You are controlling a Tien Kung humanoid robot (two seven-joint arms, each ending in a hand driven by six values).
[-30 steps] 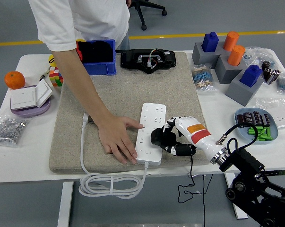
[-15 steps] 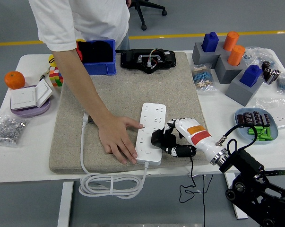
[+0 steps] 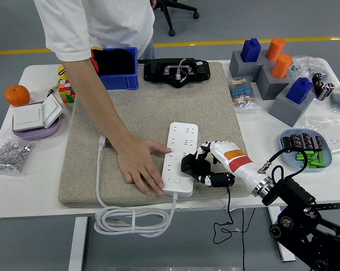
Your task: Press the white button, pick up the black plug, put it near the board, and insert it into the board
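Cable loop: the white cord hangs coiled below the table's near edge, then runs up the left side of the mat to its own plug end by the person's wrist; slack kept off the working surface.
Right arm: enters from the lower right corner, forearm angled up and left over the table edge.
Right hand: fingers closed around the black plug, holding it just at the right edge of the strip. This looks like the insert step, with the plug brought close but, as far as I can tell, not yet seated.
Thin black wire: trails down from the plug past the table edge, loose, so it should not drag on the move.
Board: the white power strip lies lengthwise on the mat, its switch end nearest the camera, sockets running away.
Person's hand: pressed flat on the mat, fingertips touching the strip's left side, apparently bracing it so a push from the right does not slide it.
Mat: grey felt pad under the strip, likely there for grip.
Left arm: not in view.
Far items: 1 blue bin and 1 black device sit at the mat's far edge; grey blocks with blue and orange pegs stand far right, well apart from the work.
Risk: pins may be misaligned with the socket; they are hidden behind the fingers.
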